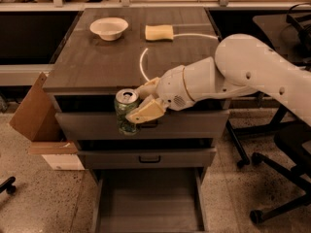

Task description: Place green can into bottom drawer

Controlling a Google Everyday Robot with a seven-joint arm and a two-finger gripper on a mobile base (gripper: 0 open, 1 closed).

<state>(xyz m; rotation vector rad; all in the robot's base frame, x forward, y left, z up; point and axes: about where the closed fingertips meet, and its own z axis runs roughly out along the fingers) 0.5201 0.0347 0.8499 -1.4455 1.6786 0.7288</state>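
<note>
The green can [125,111] is upright, with its silver top and pull tab showing. My gripper [141,102] is shut on it and holds it in the air in front of the cabinet's front edge, level with the top drawer. The white arm reaches in from the right. The bottom drawer [148,203] is pulled out below, a wide grey tray with low sides, and nothing shows inside it.
A white bowl [109,28] and a yellow sponge [159,32] sit at the back of the cabinet top [92,62]. The two upper drawers with black handles [149,158] are shut. A cardboard box [36,115] stands at the left, office chair legs [277,178] at the right.
</note>
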